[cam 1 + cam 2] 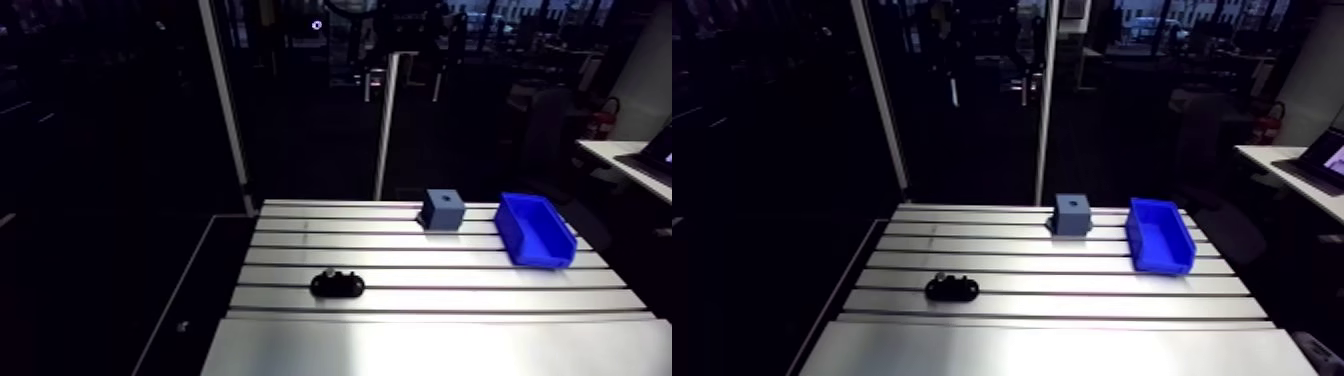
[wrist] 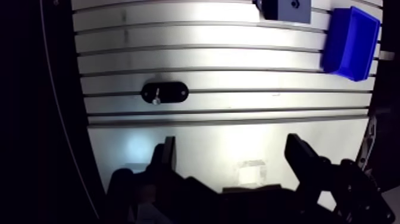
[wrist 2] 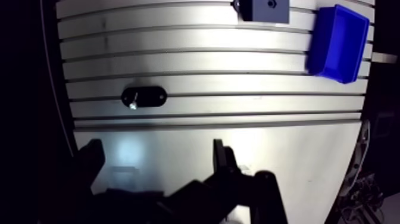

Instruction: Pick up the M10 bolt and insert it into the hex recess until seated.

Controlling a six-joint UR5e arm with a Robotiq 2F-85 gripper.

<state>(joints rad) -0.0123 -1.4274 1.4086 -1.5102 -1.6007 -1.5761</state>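
Observation:
A small silvery bolt (image 2: 156,99) stands in a black oval holder (image 2: 165,92) on the slotted aluminium table (image 2: 238,59). In the arm view the holder (image 1: 337,284) sits at the table's front left. A grey-blue block (image 1: 442,208) with a dark recess in its top (image 1: 444,200) stands at the back. In the wrist view my gripper (image 2: 233,156) is open, with only bare table between its fingers (image 2: 167,156). The holder lies ahead of the gripper, off to one finger's side, and the block (image 2: 284,9) is far ahead. The arm view shows the gripper.
A blue open bin (image 1: 535,230) stands right of the block near the table's back right; in the wrist view the bin (image 2: 350,43) lies far ahead, beside the block. The table's left edge drops to a dark floor.

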